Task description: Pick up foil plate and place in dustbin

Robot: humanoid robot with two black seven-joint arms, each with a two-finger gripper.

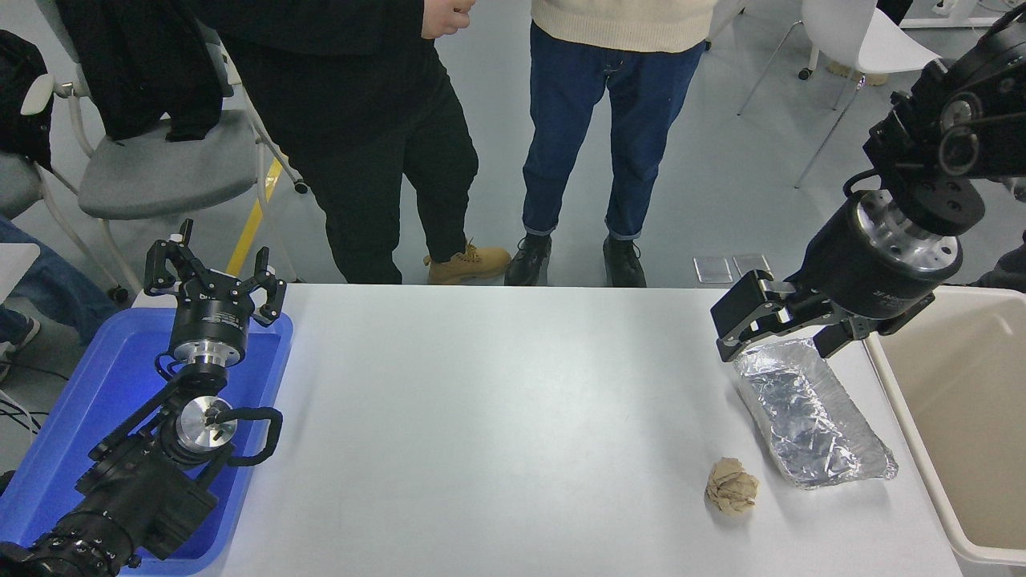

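Parked at the lower left, our left tool [215, 282] hangs over the far end of a blue tray [76, 417] with its fingers spread wide and nothing between them. That tray sits at the left edge of the white bench [497, 401]. Beyond the far edge we see two people standing, one in black trousers [377, 152] and tan boots, the other in blue jeans [605, 120] and black shoes; a grey chair [160, 168] stands to their left.

Further right on the bench, a brown paper ball [732, 486] lies near the front, just beside the near end of the foil plate [809, 417] but apart from it. We see the plate lying flat, running diagonally from far-left to near-right, close to the dustbin [906, 433] rim.

Our right tool [781, 330] reaches in from the upper right to the plate's far end, jaws parted. Whether the fingers touch the foil we cannot tell. The beige dustbin stands at the right edge, just beside the plate.
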